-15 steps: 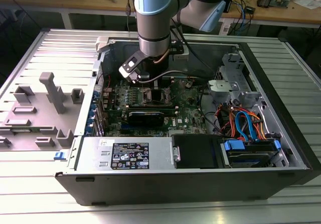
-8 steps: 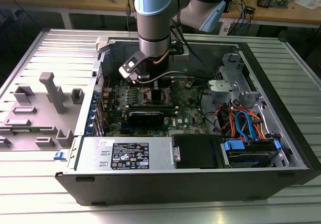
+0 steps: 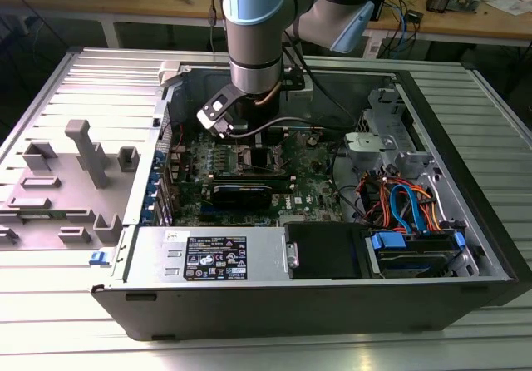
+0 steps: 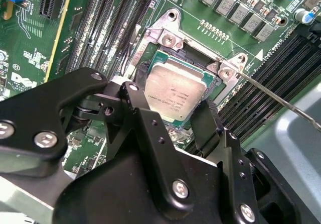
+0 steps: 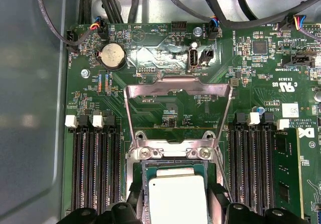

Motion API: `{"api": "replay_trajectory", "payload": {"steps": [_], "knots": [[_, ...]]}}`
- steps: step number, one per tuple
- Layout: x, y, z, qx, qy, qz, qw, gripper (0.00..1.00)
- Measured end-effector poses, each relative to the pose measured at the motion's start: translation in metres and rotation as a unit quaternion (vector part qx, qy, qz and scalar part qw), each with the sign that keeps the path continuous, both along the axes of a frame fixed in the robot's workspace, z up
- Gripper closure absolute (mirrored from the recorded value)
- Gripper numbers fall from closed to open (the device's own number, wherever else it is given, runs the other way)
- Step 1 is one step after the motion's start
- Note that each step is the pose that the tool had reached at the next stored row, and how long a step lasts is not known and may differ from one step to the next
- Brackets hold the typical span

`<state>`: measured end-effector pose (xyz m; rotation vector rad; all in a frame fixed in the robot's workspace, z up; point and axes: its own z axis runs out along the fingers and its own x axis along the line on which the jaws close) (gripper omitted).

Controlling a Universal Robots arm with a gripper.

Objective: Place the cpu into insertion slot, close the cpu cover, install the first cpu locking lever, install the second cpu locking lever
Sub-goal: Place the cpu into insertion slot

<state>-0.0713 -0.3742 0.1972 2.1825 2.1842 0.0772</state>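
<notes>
A ribbed metal bench [image 3: 50, 338] carries an open computer case [image 3: 291, 309] lying on its side. At nine o'clock from it in the exterior view stand grey plastic fixtures [image 3: 79, 167]. At twelve o'clock a wooden desk [image 3: 465, 22] runs along the back of the room, strewn with cables. Inside the case, a bundle of blue and orange wires [image 3: 399, 205] sits at three o'clock and a labelled silver power box [image 3: 208, 259] at six.

The arm [image 3: 253, 38] reaches straight down onto the green circuit board [image 3: 307, 184]. In both wrist views the gripper [image 4: 173, 111] [image 5: 178, 204] pinches the chip [image 4: 175, 91] [image 5: 178, 199], its black fingers [image 4: 205, 121] set against two opposite edges. The chip lies over the socket [image 4: 213, 81]; I cannot tell whether it is fully seated. The cover [image 5: 175, 87] is flipped open, hinged at the socket's edge. A thin wire lever [image 4: 281, 103] is swung out beside the socket. Black memory slots [image 5: 95, 169] flank it, with a coin battery [image 5: 113, 54] nearby.
</notes>
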Motion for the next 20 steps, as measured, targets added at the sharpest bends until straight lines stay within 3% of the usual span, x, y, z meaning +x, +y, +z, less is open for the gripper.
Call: {"api": "replay_trajectory", "payload": {"steps": [6,9,20], "knots": [[0.0000,0.0000,0.0001,0.0000,0.0000,0.000,1.0000,0.39],[0.0003,-0.0001,0.0014,-0.0001,0.0008,0.000,1.0000,0.45],[0.0005,0.0000,0.0029,0.0001,0.0015,-0.002,1.0000,0.45]]}}
